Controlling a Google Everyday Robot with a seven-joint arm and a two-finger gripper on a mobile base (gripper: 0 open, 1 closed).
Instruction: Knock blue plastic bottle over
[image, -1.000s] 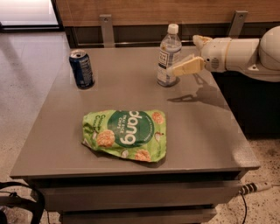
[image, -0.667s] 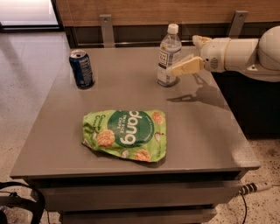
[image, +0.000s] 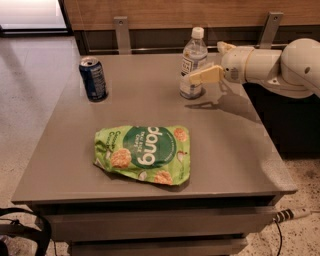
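Observation:
The blue plastic bottle (image: 193, 62) stands upright at the back of the grey table (image: 225, 145), clear and bluish with a white cap and a label. My gripper (image: 214, 61) reaches in from the right at the bottle's mid height. It is open. The near finger (image: 204, 76) lies across the front right of the bottle's lower half, touching it or very close to it. The other finger (image: 223, 47) sits behind and to the right of the bottle. The gripper holds nothing.
A dark blue soda can (image: 93, 79) stands upright at the table's back left. A green snack bag (image: 142, 154) lies flat at the front middle. A wooden wall with metal brackets (image: 120, 34) runs behind the table. A cable (image: 287, 216) lies at the lower right.

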